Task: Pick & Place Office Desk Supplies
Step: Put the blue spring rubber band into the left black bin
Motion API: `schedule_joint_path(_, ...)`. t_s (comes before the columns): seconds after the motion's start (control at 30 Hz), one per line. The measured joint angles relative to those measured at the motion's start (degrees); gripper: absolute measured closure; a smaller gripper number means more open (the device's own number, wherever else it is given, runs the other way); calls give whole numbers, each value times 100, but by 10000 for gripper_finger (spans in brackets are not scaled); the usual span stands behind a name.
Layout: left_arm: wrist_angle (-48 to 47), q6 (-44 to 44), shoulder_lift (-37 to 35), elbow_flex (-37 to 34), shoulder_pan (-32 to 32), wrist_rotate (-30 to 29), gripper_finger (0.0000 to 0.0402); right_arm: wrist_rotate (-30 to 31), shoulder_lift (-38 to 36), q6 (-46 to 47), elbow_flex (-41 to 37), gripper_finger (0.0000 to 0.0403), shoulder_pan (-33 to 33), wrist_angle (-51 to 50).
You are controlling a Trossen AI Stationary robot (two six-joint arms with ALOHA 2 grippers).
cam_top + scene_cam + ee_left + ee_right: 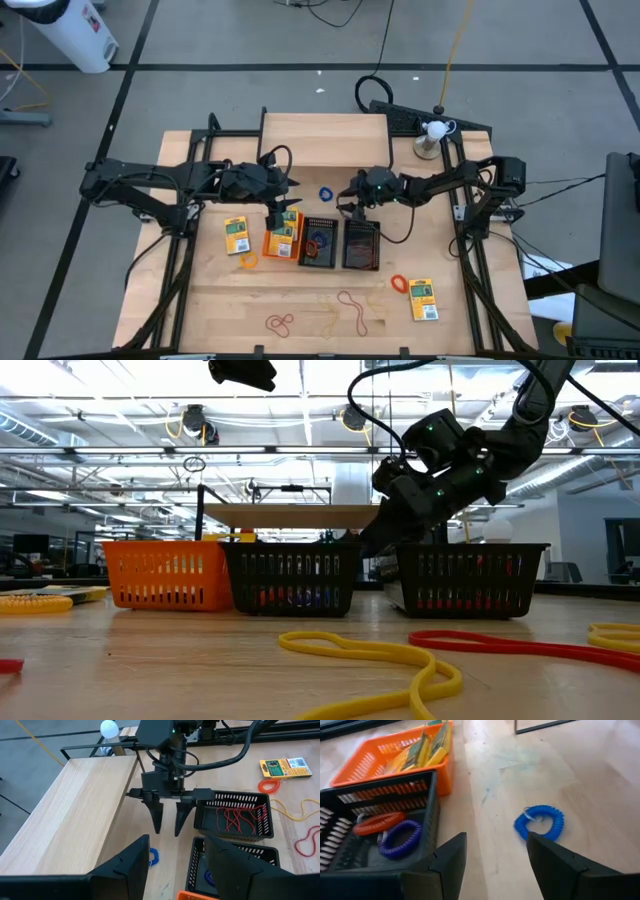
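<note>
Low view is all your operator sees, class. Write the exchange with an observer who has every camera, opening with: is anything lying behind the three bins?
Observer: Yes. A blue coil loop lies on the table behind them, outside any bin.
Operator: Is the right gripper holding something?
Observer: No. The right gripper hangs close to that loop, jaws open and empty.
Operator: What is inside the orange bin?
Observer: Yellow-and-green packs are stacked in the orange bin.
</note>
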Motion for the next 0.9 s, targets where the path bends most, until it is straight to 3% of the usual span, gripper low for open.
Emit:
schedule_joint_path(0.27, -7, 0, 0, 0, -2, 0, 215, 236, 7, 39, 145, 207, 105, -48)
schedule_joint_path(0.5, -43, -1, 0, 0, -2, 0, 215, 677, 9, -308, 668, 207, 187, -1030)
schedule_joint_path(0.9, -247, 31, 0, 0, 0, -9, 215, 493, 171, 135, 704, 207, 180, -1131)
